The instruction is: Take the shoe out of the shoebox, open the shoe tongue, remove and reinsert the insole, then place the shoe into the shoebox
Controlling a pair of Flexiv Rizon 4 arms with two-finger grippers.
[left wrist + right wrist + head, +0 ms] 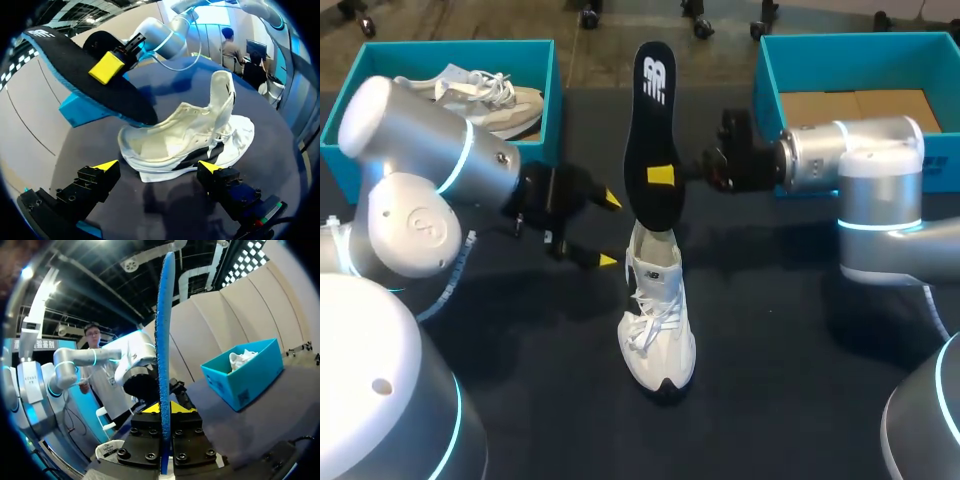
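Observation:
A white shoe [658, 320] stands on the dark table with its tongue pulled up [222, 92]. A black insole [653, 120] with a blue underside is held in the air above the shoe's opening, its lower end just above the heel. My right gripper [665, 176] is shut on the insole's middle; in the right wrist view the insole [164, 330] runs edge-on between that gripper's [165, 407] fingers. My left gripper [610, 230] stands open just left of the shoe. In the left wrist view the shoe [185, 140] lies ahead of my left gripper [157, 166], untouched.
A teal shoebox [548, 75] at the back left holds another white shoe [480, 95]. A second teal box [770, 70] at the back right shows brown cardboard inside, behind my right arm. Bare dark tabletop [770, 360] lies in front of and beside the shoe.

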